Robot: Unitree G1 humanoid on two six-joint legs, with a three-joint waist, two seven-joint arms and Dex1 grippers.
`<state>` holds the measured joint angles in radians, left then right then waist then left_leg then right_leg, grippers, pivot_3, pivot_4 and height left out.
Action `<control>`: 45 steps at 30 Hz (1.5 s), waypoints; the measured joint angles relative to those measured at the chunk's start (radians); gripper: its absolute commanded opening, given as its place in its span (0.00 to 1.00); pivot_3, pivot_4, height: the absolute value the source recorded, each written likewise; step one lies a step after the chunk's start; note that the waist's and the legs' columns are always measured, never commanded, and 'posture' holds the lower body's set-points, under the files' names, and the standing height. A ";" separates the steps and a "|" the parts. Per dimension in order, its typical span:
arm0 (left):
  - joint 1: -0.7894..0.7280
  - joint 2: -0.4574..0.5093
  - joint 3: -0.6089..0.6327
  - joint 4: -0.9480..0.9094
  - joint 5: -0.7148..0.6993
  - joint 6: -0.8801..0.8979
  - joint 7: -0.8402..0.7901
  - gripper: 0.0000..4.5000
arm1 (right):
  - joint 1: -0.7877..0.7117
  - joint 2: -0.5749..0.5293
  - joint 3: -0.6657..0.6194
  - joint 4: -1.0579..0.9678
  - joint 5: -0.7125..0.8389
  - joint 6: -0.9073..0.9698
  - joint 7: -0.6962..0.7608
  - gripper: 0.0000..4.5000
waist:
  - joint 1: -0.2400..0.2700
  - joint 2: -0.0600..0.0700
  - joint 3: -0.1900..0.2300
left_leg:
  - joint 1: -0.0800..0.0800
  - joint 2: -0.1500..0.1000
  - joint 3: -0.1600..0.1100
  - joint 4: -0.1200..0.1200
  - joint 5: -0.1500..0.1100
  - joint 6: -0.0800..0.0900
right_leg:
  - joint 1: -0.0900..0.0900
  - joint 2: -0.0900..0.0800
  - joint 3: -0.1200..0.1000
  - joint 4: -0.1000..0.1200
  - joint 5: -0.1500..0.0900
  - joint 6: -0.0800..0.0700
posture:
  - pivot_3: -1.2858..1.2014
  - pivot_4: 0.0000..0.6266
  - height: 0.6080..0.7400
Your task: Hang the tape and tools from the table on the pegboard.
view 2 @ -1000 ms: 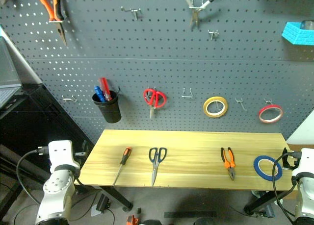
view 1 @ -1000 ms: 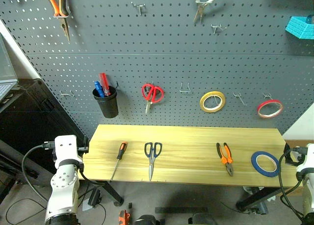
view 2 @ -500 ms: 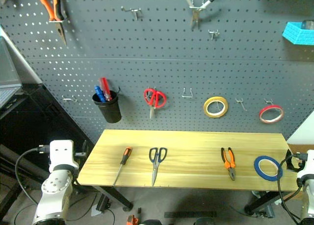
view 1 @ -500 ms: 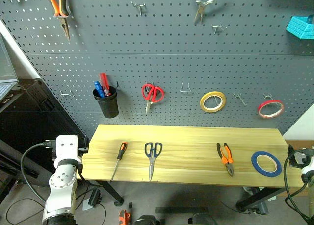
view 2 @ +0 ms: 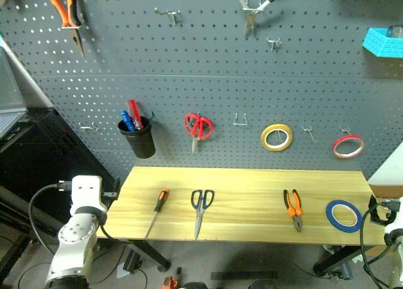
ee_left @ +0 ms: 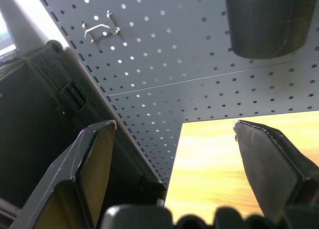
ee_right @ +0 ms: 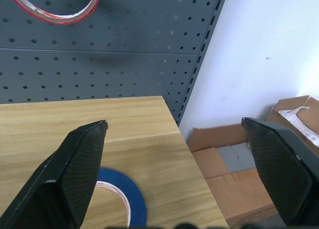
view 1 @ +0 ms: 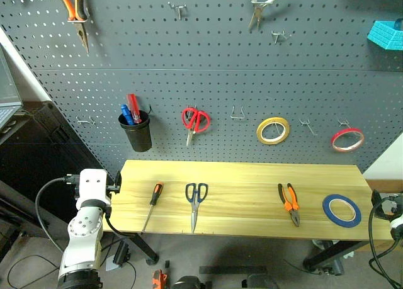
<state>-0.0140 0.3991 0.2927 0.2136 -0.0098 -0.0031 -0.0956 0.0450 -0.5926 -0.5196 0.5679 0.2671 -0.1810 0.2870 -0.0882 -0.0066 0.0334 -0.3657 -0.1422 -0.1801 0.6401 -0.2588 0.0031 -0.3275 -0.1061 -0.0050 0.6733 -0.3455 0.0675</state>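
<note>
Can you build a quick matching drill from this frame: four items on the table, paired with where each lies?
Items:
1. screwdriver
2. dark-handled scissors
3. pliers
4. blue tape

Places on the table:
A. at the right end, nearest the right gripper
B. between the scissors and the tape
C. farthest left, nearest the left gripper
D. between the screwdriver and the pliers, below the red scissors hung on the pegboard

Pairs: 1-C, 2-D, 3-B, 4-A
</note>
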 measured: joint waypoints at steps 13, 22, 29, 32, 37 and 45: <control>-0.006 -0.004 -0.026 -0.040 -0.018 0.023 -0.047 0.90 | 0.020 0.011 0.031 -0.089 -0.009 0.071 0.028 1.00 | -0.001 0.000 0.000 | 0.000 0.000 0.000 0.000 0.000 0.000 | 0.000 0.000 0.000 0.000 0.000 0.000 | 0.43 0.01 1.00; -0.021 -0.080 -0.161 -0.174 -0.051 0.189 -0.125 0.90 | 0.098 0.056 0.129 -0.377 -0.009 0.298 0.057 1.00 | -0.001 0.001 0.023 | -0.002 0.001 0.002 0.001 -0.001 0.001 | -0.001 0.000 0.000 0.000 0.000 0.000 | 0.41 0.18 1.00; -0.095 0.020 -0.359 -0.410 -0.101 0.342 -0.398 0.90 | 0.080 0.043 0.170 -0.549 0.002 0.573 0.064 1.00 | -0.011 0.010 0.087 | -0.017 0.003 0.009 0.004 -0.001 0.002 | -0.011 0.000 0.004 0.002 0.001 -0.001 | 0.39 0.32 1.00; -0.136 0.051 -0.452 -0.458 -0.107 0.354 -0.510 0.90 | 0.017 0.003 0.176 -0.534 0.000 0.644 0.078 1.00 | -0.021 0.012 0.119 | -0.017 0.005 0.017 0.004 -0.003 0.006 | -0.012 0.001 0.010 0.002 0.001 -0.001 | 0.38 0.36 1.00; -0.237 0.051 -0.547 -0.481 -0.130 0.377 -0.640 0.90 | -0.121 -0.055 0.209 -0.409 -0.017 0.713 0.110 1.00 | -0.035 0.001 0.158 | -0.018 0.009 0.026 0.004 -0.005 0.008 | -0.015 0.003 0.016 0.000 0.001 -0.001 | 0.38 0.41 1.00; -0.343 0.019 -0.583 -0.481 -0.180 0.418 -0.725 0.90 | -0.391 -0.100 0.347 0.020 -0.116 0.678 0.212 1.00 | -0.067 -0.004 0.196 | -0.021 0.014 0.051 0.005 -0.008 0.014 | -0.020 0.003 0.021 -0.001 0.001 -0.001 | 0.39 0.42 1.00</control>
<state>-0.3565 0.4185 -0.2907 -0.2669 -0.1897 0.4149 -0.8201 -0.3457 -0.6930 -0.1728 0.5877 0.1508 0.4973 0.4989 -0.1547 -0.0102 0.2291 -0.3865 -0.1282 -0.1294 0.6450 -0.2666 0.0170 -0.3476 -0.1026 0.0158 0.6723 -0.3445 0.0669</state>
